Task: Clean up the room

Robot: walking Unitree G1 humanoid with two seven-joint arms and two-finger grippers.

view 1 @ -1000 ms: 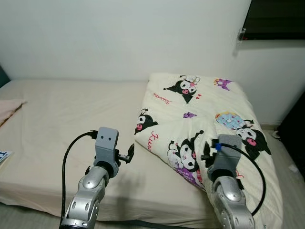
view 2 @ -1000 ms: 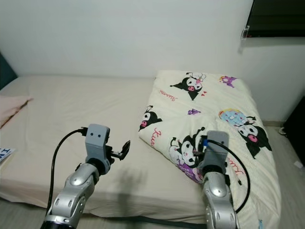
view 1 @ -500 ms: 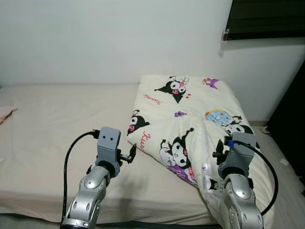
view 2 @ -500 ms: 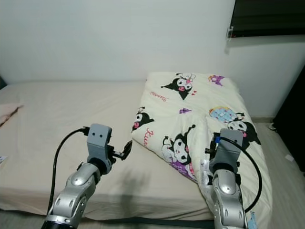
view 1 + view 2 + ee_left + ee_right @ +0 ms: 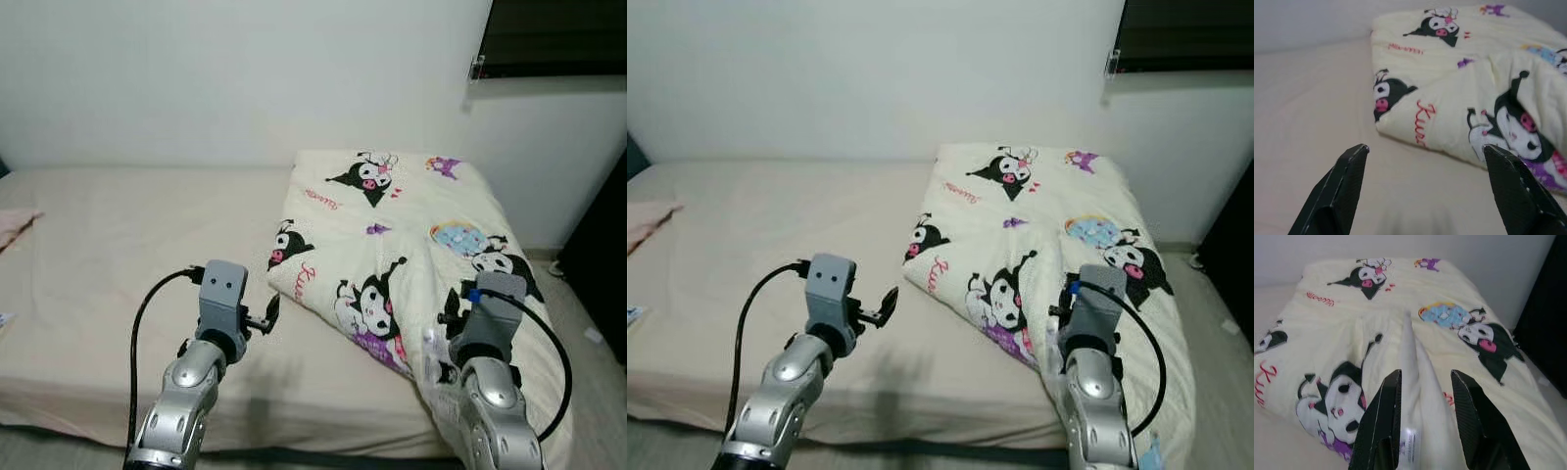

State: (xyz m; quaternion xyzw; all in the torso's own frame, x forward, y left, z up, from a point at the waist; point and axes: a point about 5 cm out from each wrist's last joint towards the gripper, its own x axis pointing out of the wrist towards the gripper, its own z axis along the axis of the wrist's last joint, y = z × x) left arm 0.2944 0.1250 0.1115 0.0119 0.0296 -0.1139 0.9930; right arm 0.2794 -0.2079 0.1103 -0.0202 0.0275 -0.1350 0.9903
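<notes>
Wide apart and holding nothing, my left jaws hover over the bare sheet of the one bed, just short of the folded edge of the one cartoon-print quilt. My right jaws are pinched on a raised fold of that quilt, which lies heaped on the bed's right end and spills over its edge, beside a small white label.
</notes>
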